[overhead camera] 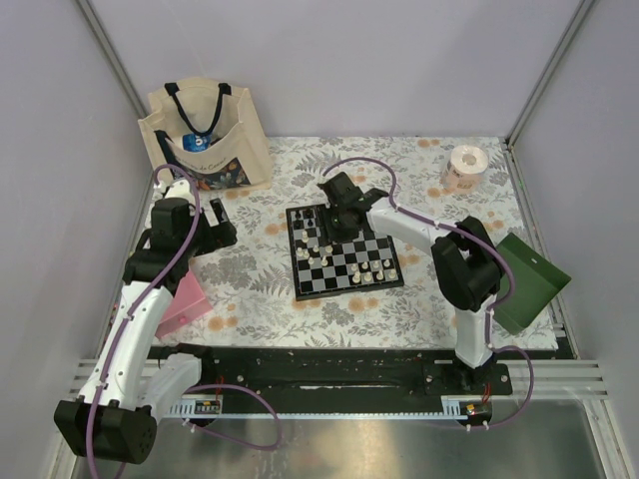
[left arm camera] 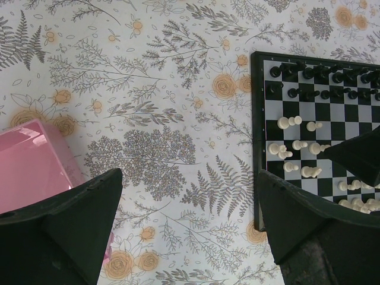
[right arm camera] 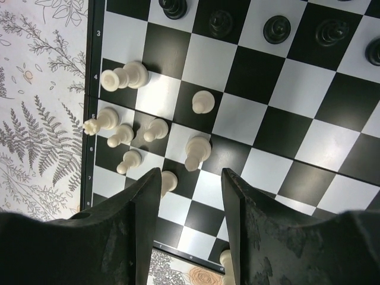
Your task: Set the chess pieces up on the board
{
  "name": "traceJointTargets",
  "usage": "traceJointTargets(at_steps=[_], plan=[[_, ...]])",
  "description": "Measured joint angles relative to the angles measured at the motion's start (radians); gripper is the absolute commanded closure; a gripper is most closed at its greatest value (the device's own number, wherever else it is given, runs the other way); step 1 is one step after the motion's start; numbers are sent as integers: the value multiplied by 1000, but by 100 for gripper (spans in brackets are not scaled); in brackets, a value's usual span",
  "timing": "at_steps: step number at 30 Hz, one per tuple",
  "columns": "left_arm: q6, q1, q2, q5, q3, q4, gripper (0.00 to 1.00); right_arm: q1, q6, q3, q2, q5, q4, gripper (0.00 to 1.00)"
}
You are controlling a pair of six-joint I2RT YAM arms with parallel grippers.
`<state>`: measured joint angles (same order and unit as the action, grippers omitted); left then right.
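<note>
The board (overhead camera: 349,291) lies mid-table on the flowered cloth. Black chess pieces (right arm camera: 277,28) stand in rows along its far side. Cream-white chess pieces (right arm camera: 123,76) cluster loosely near the board's left edge, all standing upright. My right gripper (right arm camera: 190,173) hangs low over the board (right arm camera: 93,89), open, with nothing between its fingers. One white pawn (right arm camera: 198,152) stands just ahead of the gap, and another (right arm camera: 168,181) is beside the left finger. My left gripper (left arm camera: 189,175) is wide open over bare cloth, left of the board (left arm camera: 256,119).
A pink tray (overhead camera: 185,304) lies near the left arm. At the back left stands a tote bag (overhead camera: 205,135), and at the back right a roll (overhead camera: 464,168). A green bin (overhead camera: 529,279) leans at the table's right edge.
</note>
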<state>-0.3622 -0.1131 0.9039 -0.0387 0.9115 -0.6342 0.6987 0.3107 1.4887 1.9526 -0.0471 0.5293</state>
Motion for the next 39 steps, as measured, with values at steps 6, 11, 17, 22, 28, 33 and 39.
traceJointTargets(at_steps=[6, 11, 17, 22, 28, 33, 39], plan=[[0, 0, 0, 0, 0, 0, 1, 0, -1, 41, 49, 2, 14, 51], [0, 0, 0, 0, 0, 0, 1, 0, -3, 64, 78, 5, 21, 57], [0, 0, 0, 0, 0, 0, 1, 0, -5, 74, 95, 11, 42, 62], [0, 0, 0, 0, 0, 0, 1, 0, -8, 77, 95, 12, 44, 68], [0, 0, 0, 0, 0, 0, 1, 1, -13, 77, 95, 11, 45, 80], [0, 0, 0, 0, 0, 0, 1, 1, -18, 77, 92, 12, 45, 95], [0, 0, 0, 0, 0, 0, 1, 1, -23, 69, 64, 14, 45, 94]])
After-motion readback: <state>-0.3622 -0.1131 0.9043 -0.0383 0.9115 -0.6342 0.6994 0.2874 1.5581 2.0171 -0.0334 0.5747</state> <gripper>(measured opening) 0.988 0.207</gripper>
